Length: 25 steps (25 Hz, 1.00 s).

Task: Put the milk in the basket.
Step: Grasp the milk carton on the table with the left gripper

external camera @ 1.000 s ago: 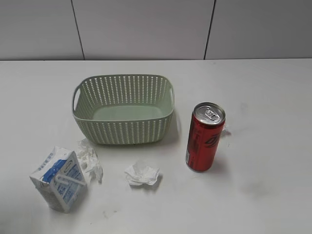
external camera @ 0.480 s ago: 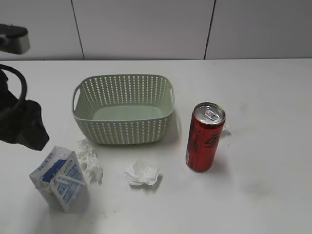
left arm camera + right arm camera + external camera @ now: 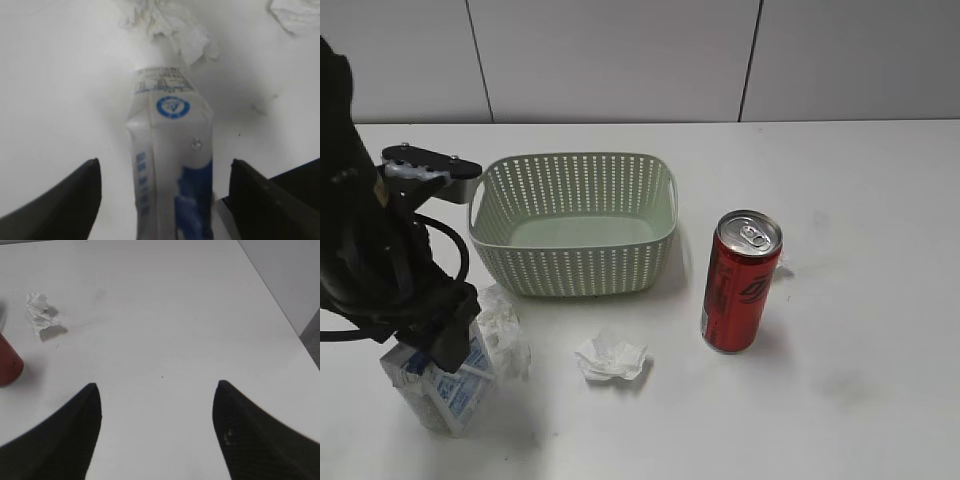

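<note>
Two wide end effectors — left end effector point(image 3: 162, 200) straddling milk carton point(image 3: 170, 165), basket point(image 3: 575, 222) beyond.

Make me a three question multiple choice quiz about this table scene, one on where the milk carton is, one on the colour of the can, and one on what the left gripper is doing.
1. Where is the milk carton?
A. Inside the basket
B. On the table, in front of the basket's left corner
C. Right of the can

2. What colour is the can?
A. Red
B. Blue
C. Silver all over

3. What is the state of the left gripper?
A. Shut on the carton
B. Open, with the carton between its fingers
C. Open above the basket

Answers:
1 B, the carton stands on the table before the green basket, which holds nothing.
2 A, its body is red under a silver top.
3 B, the left wrist view shows both fingers spread apart from the carton's sides.
</note>
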Available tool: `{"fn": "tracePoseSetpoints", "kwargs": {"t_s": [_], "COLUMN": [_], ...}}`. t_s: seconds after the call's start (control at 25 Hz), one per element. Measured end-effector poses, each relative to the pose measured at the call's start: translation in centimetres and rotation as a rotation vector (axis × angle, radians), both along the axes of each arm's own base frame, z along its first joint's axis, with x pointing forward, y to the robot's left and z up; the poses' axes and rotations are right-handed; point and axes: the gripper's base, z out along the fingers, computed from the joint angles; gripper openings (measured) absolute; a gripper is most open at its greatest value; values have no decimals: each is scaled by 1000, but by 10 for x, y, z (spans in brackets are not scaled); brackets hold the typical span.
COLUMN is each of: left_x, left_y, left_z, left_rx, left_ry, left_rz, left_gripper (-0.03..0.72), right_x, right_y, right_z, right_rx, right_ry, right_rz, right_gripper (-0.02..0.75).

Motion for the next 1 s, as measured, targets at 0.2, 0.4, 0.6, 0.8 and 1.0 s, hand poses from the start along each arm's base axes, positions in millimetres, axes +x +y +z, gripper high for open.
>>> {"fn": "tracePoseSetpoints", "kwargs": {"t_s": [0.2, 0.4, 0.6, 0.8, 1.0], "left_x": [9, 15, 17, 16, 15], "left_y": [-6, -9, -11, -11, -10], "left_z": [-22, -41, -55, -55, -55], "left_rx": [16, 40, 57, 60, 68], "left_ry": [27, 61, 94, 104, 118], "left_rz": [13, 18, 23, 24, 20], "left_gripper": [602, 593, 583, 449, 334], "right_x": [0, 0, 0, 0, 0], "right_y": [0, 0, 0, 0, 0], "right_z": [0, 0, 0, 0, 0], "right_rx": [0, 0, 0, 0, 0], "right_ry": [0, 0, 0, 0, 0], "right_rz": [0, 0, 0, 0, 0], "right_gripper": [554, 554, 554, 554, 554]}}
